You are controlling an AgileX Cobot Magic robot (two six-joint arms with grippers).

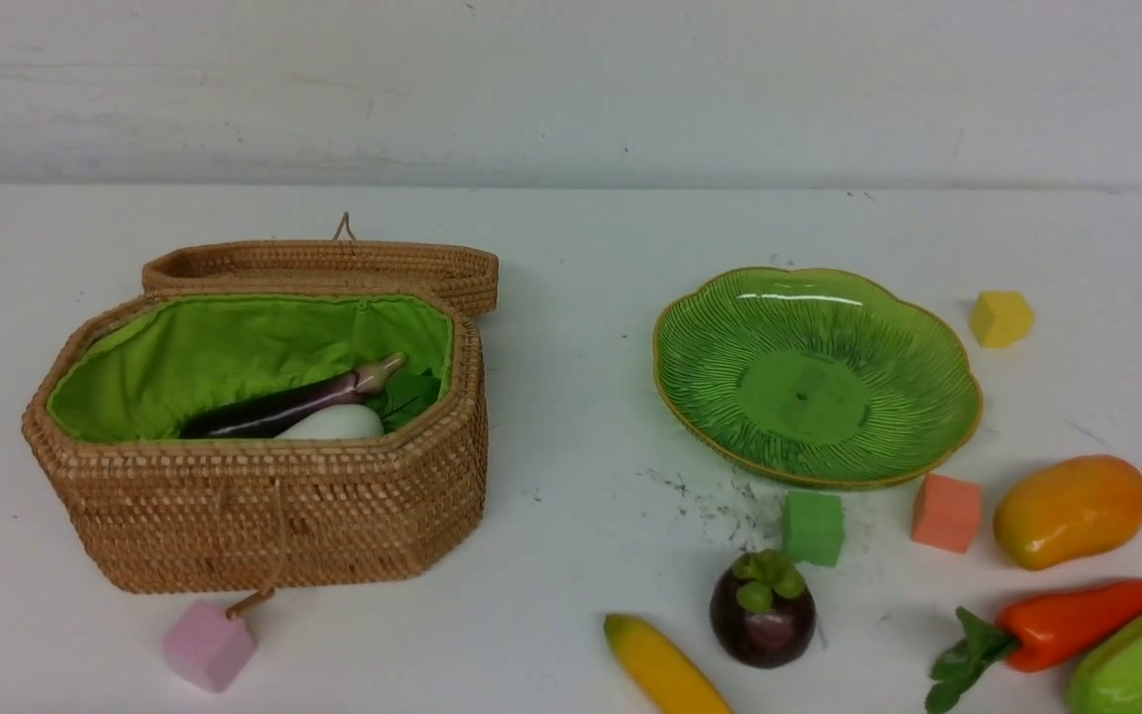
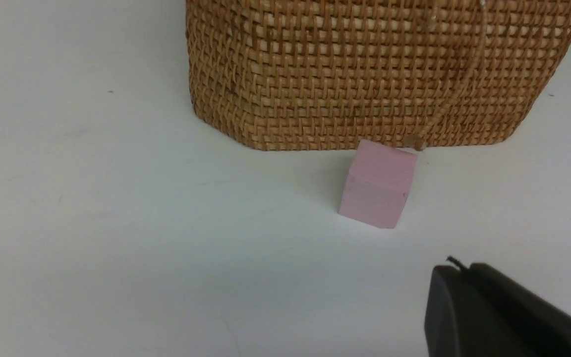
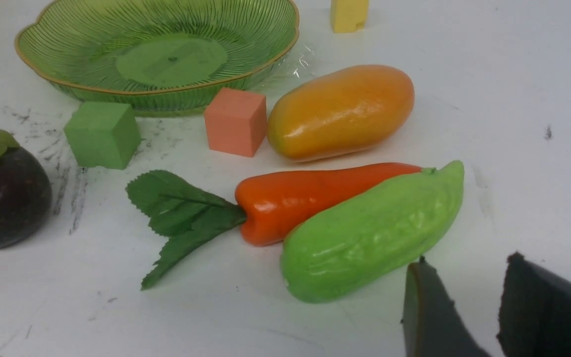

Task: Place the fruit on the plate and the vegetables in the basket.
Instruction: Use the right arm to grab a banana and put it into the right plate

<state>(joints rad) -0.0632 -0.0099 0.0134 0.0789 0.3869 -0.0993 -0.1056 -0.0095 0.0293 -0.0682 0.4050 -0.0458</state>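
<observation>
The woven basket (image 1: 264, 516) stands at left, lid folded back, with the purple eggplant (image 1: 284, 405) and white radish (image 1: 333, 424) inside. The green plate (image 1: 814, 382) at right holds nothing. On the table lie the mango (image 1: 1072, 511), orange carrot (image 1: 1077, 620), light-green cucumber (image 1: 1141, 664), mangosteen (image 1: 762, 610) and banana (image 1: 665, 669). Neither arm shows in the front view. My left gripper (image 2: 456, 268) is shut and empty, short of the basket wall (image 2: 365, 74). My right gripper (image 3: 466, 265) is open and empty, one fingertip (image 3: 420, 277) just beside the cucumber (image 3: 370, 238), which touches the carrot (image 3: 310, 196).
A pink cube (image 1: 207, 645) sits against the basket's front, also in the left wrist view (image 2: 377, 183). A green cube (image 1: 814, 528) and an orange cube (image 1: 946, 512) lie by the plate's near rim. A yellow cube (image 1: 1000, 318) lies to the right of it.
</observation>
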